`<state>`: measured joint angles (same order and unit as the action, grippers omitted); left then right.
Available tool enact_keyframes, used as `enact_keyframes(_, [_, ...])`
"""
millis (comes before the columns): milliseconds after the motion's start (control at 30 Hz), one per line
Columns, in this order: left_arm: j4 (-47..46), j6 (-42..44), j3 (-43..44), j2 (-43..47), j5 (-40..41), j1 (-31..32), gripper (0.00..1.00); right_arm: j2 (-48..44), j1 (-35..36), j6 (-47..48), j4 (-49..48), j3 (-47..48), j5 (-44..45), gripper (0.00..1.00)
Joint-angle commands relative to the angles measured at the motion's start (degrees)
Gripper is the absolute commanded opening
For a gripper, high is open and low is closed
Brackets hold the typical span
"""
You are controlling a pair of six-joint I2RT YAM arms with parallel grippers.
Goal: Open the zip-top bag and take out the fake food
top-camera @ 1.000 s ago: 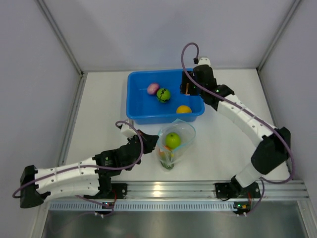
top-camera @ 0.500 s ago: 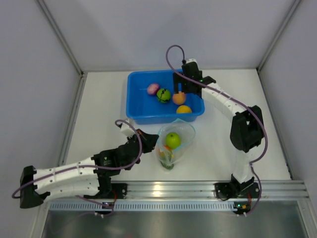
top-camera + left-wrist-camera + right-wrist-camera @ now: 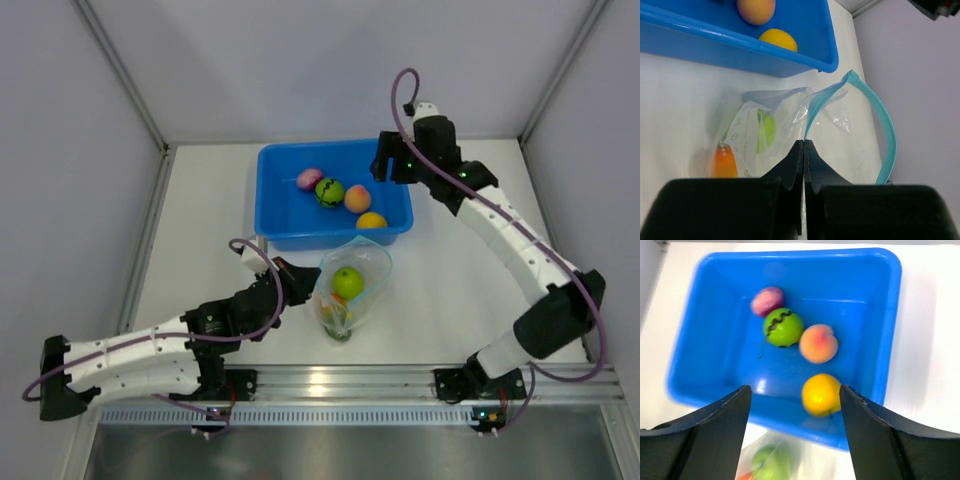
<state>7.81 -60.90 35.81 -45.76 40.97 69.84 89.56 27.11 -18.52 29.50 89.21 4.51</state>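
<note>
Left gripper (image 3: pixel 803 146): my jaws are pressed together, pinching the bag (image 3: pixel 840 117) at its teal rim, which props the mouth open.
Right gripper (image 3: pixel 794 391): my jaws are spread and empty, hovering over the tub (image 3: pixel 892 315).
Bag: lies on the table (image 3: pixel 450 280) just beside the tub.
In bag: lime fruit (image 3: pixel 348 282), orange fruit (image 3: pixel 726 160).
In tub: pink fruit (image 3: pixel 767 301), striped fruit (image 3: pixel 783 327), peach (image 3: pixel 818 343), yellow fruit (image 3: pixel 821 394).
Progress: likely two fruits left to remove.
</note>
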Motion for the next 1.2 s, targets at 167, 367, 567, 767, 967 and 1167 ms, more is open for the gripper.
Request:
enact_keyframes(167, [-1.31,-0.27,2.94,-0.65,0.6,-0.15,0.0,-17.2,4.34,-3.89,7.68,-7.19,-8.2,0.52])
enact_keyframes(367, [-2.8,-2.81,3.21,-2.49,1.57,-0.15,0.0,-22.23,12.85,-5.91,10.49,-12.73,-7.24,0.45])
enact_keyframes(567, [-3.77,-3.69,3.21,-4.25,1.13,-0.15,0.0,-23.29,21.13,-8.63,8.56,-18.54,-5.75,0.42])
enact_keyframes(767, [-3.86,-4.92,3.04,-4.52,0.25,-0.15,0.0,-20.84,25.44,-10.48,6.36,-21.79,-3.21,0.38])
enact_keyframes(967, [-4.04,-5.01,3.3,-4.69,-0.28,-0.15,0.0,-15.82,27.2,-11.53,1.36,-25.4,-3.81,0.38])
enact_keyframes(1167, [-4.12,-4.84,3.39,-4.17,-0.45,-0.15,0.0,-14.32,27.38,-15.31,-5.66,-30.22,3.66,0.42])
